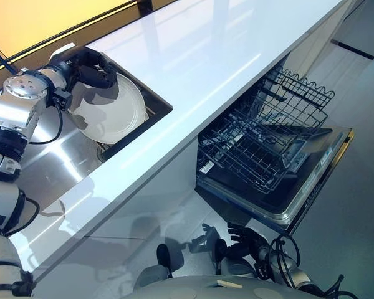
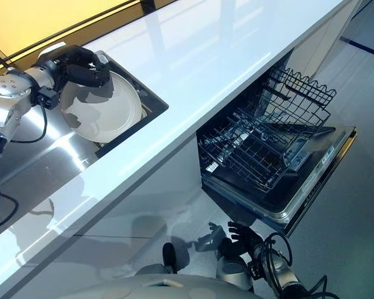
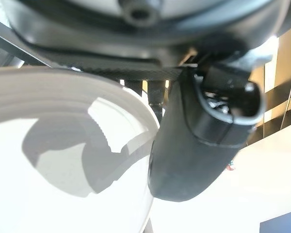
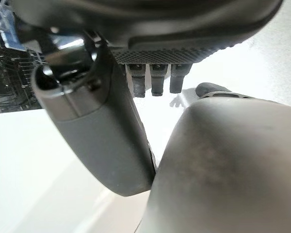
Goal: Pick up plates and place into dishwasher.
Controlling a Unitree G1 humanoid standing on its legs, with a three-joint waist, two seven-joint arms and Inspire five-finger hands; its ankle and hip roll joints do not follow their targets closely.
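A large white plate stands tilted on its edge in the dark sink at the far left of the counter. My left hand is at the plate's upper rim, with its fingers curled over the edge. In the left wrist view the thumb lies against the near face of the plate and the fingers reach behind the rim. Low down by the floor, in front of the dishwasher, my right hand hangs with its fingers relaxed and holds nothing. The dishwasher stands open with its wire rack pulled out over the lowered door.
A long glossy white counter runs from the sink to above the dishwasher. A steel draining surface lies beside the sink. The dishwasher door's front edge juts out into the grey floor space.
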